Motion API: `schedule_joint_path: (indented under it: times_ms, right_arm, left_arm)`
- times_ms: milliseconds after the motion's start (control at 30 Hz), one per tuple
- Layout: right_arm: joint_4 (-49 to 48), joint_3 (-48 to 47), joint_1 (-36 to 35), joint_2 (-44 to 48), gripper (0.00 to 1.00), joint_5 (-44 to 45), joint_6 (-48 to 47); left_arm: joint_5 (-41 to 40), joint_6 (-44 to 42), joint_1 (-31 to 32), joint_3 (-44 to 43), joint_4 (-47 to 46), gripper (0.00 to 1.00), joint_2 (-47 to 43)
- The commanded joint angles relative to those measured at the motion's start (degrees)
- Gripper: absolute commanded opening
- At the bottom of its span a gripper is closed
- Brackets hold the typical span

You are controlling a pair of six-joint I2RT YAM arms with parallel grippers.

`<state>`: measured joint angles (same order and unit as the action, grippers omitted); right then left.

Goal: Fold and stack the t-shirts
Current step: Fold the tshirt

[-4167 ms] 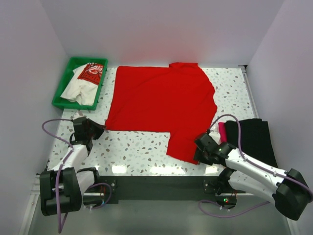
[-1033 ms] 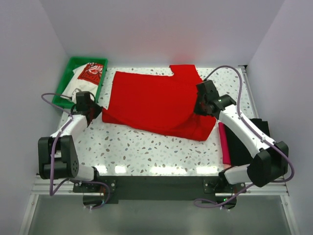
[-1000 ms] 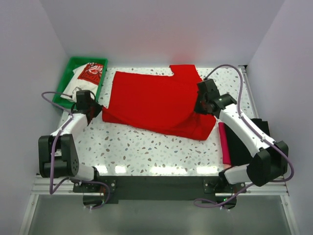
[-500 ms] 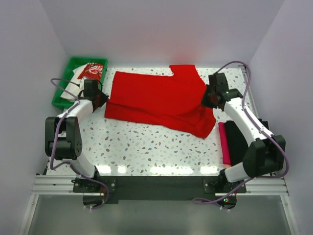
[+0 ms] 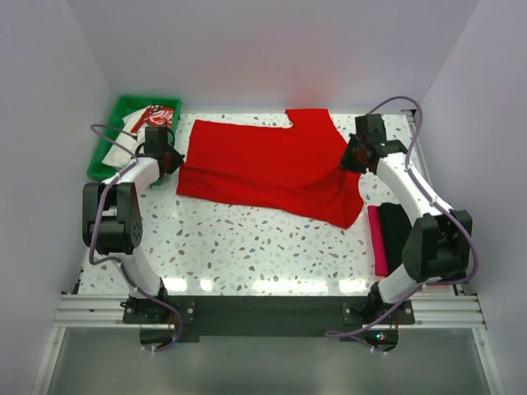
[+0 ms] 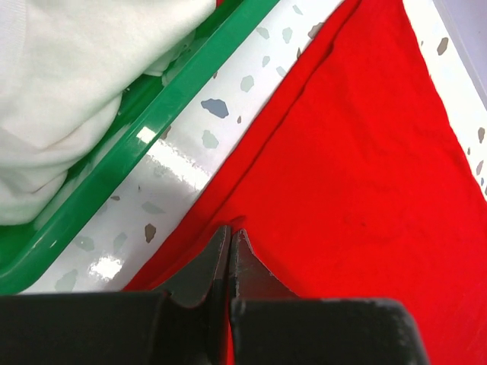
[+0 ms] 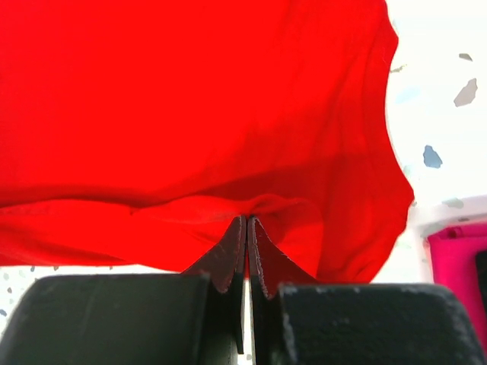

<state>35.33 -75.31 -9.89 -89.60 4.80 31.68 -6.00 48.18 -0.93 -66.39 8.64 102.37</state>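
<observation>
The red t-shirt (image 5: 263,169) lies across the back of the table, its near half doubled over toward the far edge. My left gripper (image 5: 174,159) is shut on its left edge, beside the green tray; the wrist view shows the closed fingertips (image 6: 230,232) pinching red cloth (image 6: 358,175). My right gripper (image 5: 347,160) is shut on the right side, with a bunched fold (image 7: 198,91) caught at its tips (image 7: 247,220). A white t-shirt with a red print (image 5: 136,136) lies in the tray. Folded black (image 5: 405,234) and magenta (image 5: 379,243) t-shirts lie at the right.
The green plastic tray (image 5: 105,152) stands at the back left, its rim (image 6: 152,122) close to my left gripper. White walls enclose the table on three sides. The magenta shirt's edge (image 7: 456,258) shows just right of my right gripper.
Both grippers have carried the red shirt's edges farther back, the left toward the tray, the right toward the back right corner. The fold has flattened and drawn tighter.
</observation>
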Motion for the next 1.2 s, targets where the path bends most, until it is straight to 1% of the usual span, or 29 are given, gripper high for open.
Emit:
schedule_joint_path:
  times_ms: [0,167,600,933,1033,1167]
  right_arm:
    - [-2.11,-5.36,0.4,-2.06,0.0,-1.37,-1.45]
    - [-1.06,-10.03,0.49,-6.36,0.0,-2.51,-1.8]
    - [0.7,-19.52,0.31,-12.17,0.0,-3.22,-2.76]
    - [2.37,-24.36,0.4,-15.07,0.0,-2.08,-3.64]
    - [3.34,-25.76,0.4,-16.04,0.0,-1.11,-4.0]
    - [4.22,-25.07,0.49,-16.48,0.0,1.7,-4.26]
  left_arm:
    - [-0.59,-1.78,0.4,-3.3,-0.3,0.0,1.86]
    - [-0.51,-1.42,0.4,-3.75,-0.73,0.0,3.1]
    - [-0.33,-1.08,0.49,-4.19,-0.73,0.0,4.07]
    - [-0.15,-0.72,0.4,-3.57,-1.0,0.01,3.81]
    - [-0.06,-0.55,0.4,-3.48,-1.26,0.02,3.37]
    - [0.9,-1.07,0.4,-3.66,-2.58,0.06,3.28]
